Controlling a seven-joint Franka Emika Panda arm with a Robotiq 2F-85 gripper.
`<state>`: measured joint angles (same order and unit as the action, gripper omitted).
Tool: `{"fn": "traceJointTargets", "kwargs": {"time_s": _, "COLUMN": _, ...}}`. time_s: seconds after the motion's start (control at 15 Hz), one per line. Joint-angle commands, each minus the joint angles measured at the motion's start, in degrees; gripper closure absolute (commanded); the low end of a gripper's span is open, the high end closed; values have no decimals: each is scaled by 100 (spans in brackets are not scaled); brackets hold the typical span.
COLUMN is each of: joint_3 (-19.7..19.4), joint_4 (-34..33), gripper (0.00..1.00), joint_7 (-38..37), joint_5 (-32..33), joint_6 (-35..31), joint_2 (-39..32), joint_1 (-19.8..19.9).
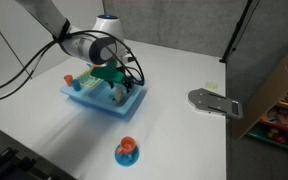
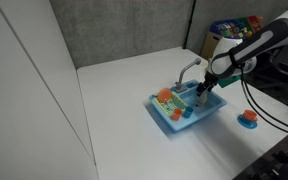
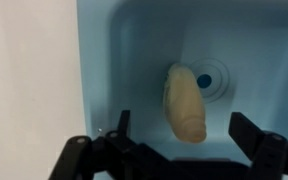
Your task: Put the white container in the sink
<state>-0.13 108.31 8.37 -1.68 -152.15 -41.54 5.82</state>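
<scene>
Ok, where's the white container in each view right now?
Wrist view: the white container lies in the sink basin, beside the drain.
Exterior view: it's in the sink, under the gripper.
Exterior view: also in the sink, with the gripper over it.
Shared landmark: the light blue sink.

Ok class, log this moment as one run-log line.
container: lying in sink | gripper: over it, jaws open, not gripping

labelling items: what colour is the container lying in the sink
Cream container, clearest in the wrist view.
</scene>
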Motion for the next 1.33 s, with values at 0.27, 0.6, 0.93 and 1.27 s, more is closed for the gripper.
{"fn": "traceJointTargets", "kwargs": {"time_s": 0.27, "joint_3": -306, "joint_4": 208, "gripper": 0, "joint_7": -374, "joint_5": 215, "joint_6": 264, "joint_2": 538, "joint_1": -211}}
{"fn": "traceJointTargets", "kwargs": {"time_s": 0.6, "joint_3": -373, "joint_4": 367, "gripper": 0, "joint_7": -460, "joint_5": 370, "joint_6": 674, "joint_2": 946, "joint_1": -317}}
{"fn": "traceJointTargets", "kwargs": {"time_s": 0.93, "joint_3": -307, "joint_4": 604, "gripper": 0, "joint_7": -451, "joint_5": 317, "joint_6": 1326, "joint_2": 1448, "joint_1": -320}}
{"fn": "traceJointTargets", "kwargs": {"time_s": 1.27, "joint_3": -341, "joint_4": 985, "gripper": 0, "joint_7": -697, "joint_5": 345, "joint_6": 1874, "joint_2": 2113, "joint_1": -384}}
